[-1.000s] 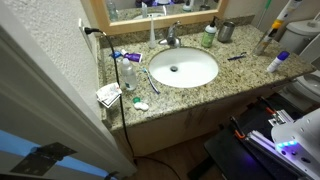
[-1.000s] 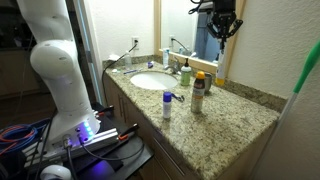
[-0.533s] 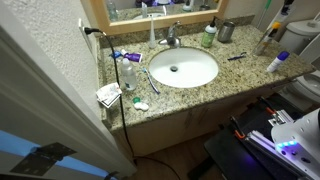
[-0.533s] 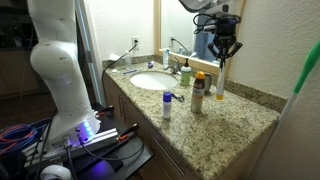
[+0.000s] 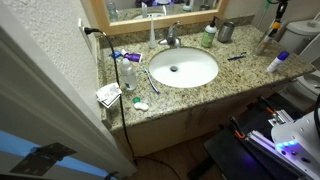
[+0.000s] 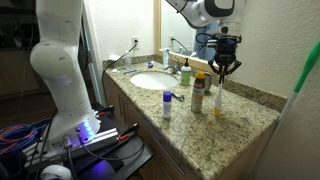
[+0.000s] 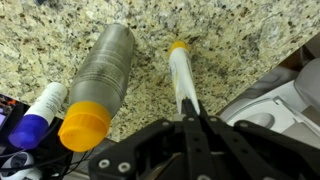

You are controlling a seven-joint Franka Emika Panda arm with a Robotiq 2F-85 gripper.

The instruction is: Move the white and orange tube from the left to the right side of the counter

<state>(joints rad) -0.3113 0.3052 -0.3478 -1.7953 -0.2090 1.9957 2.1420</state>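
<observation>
My gripper [image 7: 190, 118] is shut on the white and orange tube [image 7: 182, 78]. It holds the tube upright with the orange end [image 7: 178, 45] down, at or just above the speckled granite counter [image 7: 230, 40]. In an exterior view the gripper [image 6: 220, 70] hangs over the counter's end [image 6: 240, 125] with the tube [image 6: 218, 97] below it, close beside a metal can with an orange cap [image 6: 198, 92]. In an exterior view the gripper [image 5: 272, 14] and the tube [image 5: 266, 40] are small at the counter's far right.
A white bottle with a blue cap [image 6: 167, 103] stands near the can [image 7: 100, 75]. The oval sink [image 5: 183, 68] and faucet [image 5: 171, 38] are mid-counter, with a green bottle [image 5: 208, 36] and a cup [image 5: 225, 32] behind. A clear bottle [image 5: 128, 76] and a toothpaste tube [image 5: 125, 55] are on the left.
The gripper has come down from high in front of the mirror to the counter's end, carrying the tube down beside the orange-capped can.
</observation>
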